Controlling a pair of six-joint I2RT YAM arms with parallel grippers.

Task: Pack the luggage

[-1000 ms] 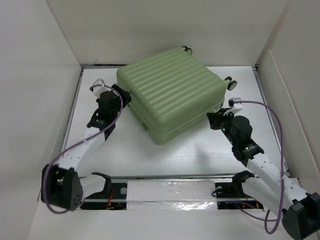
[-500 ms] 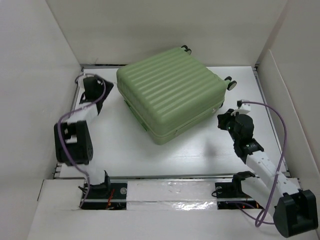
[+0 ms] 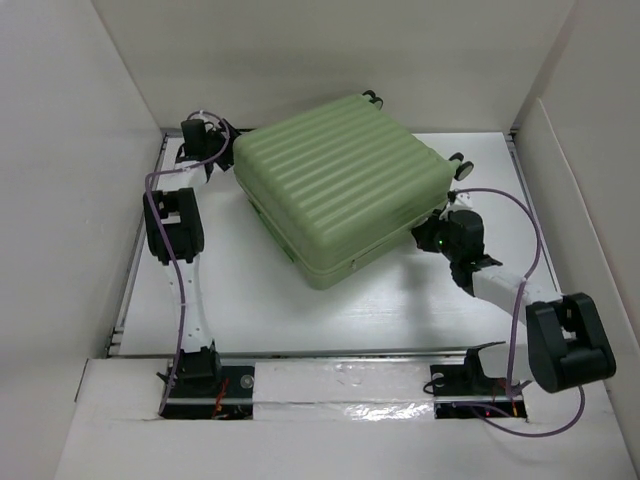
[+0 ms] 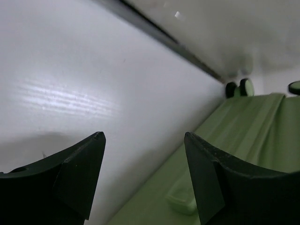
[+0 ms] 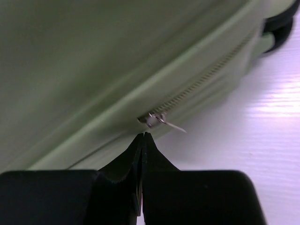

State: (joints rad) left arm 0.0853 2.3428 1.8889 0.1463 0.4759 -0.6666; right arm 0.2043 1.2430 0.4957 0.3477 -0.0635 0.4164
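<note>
Luggage lies shut, mid table. I see my left gripper spread wide beside its far-left corner; my right gripper is pinched together, empty, just short of the zipper pull.

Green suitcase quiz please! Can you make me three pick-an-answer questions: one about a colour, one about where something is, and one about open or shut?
1. What colour is the suitcase?
A. pink
B. pale green
C. orange

2. Where are the tips of the right gripper?
A. on top of the lid
B. just below the zip pull on the side
C. down by the arm bases

3. How is the left gripper?
A. open, holding nothing
B. shut on a wheel
C. shut on a handle

Answers:
1 B: it shows pale green in every view.
2 B: the right wrist view has the closed tips right under the metal pull.
3 A: in the left wrist view its jaws stand wide apart with nothing between them.
</note>
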